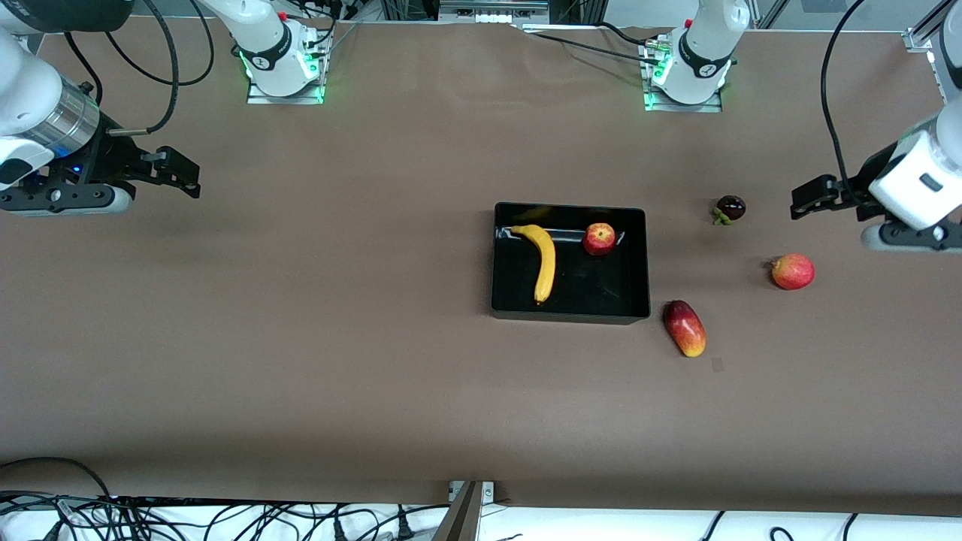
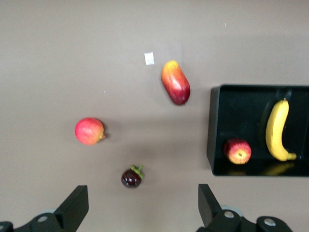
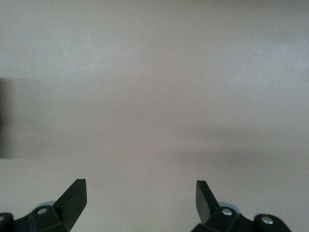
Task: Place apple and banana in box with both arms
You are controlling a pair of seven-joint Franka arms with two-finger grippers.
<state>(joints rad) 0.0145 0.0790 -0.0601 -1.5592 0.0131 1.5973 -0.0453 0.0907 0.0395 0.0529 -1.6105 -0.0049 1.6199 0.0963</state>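
Both fruits already lie in the box (image 1: 639, 263), so by the look of it the placing is done and the step in hand is simply to stand clear. The apple (image 1: 599, 239) sits in the box's corner farther from the front camera, toward the left arm's end; the banana (image 1: 543, 261) lies apart from it, toward the right arm's end of the box.

The left gripper (image 1: 812, 197) hangs over bare tabletop (image 1: 301, 361) at its own arm's end, fingers spread wide and holding nothing — the left wrist view shows both fingers far apart with the stray fruits and the box in view beyond them. The right gripper (image 1: 180, 174) hovers over bare tabletop at the right arm's end, also spread wide and empty.

To finish well, I would keep both arms high and out at the ends, with no sweep across the 3 stray fruits: the dark purple fruit (image 1: 730, 207), the red-orange round fruit (image 1: 793, 271) and the elongated red-yellow fruit (image 1: 685, 327), which lies just beside the box's near corner. A low pass there could roll one against the box.

The banana's long axis runs roughly from farther to nearer the front camera; its farther end hooks toward the right arm's end — the nearer tip almost reaches the near wall
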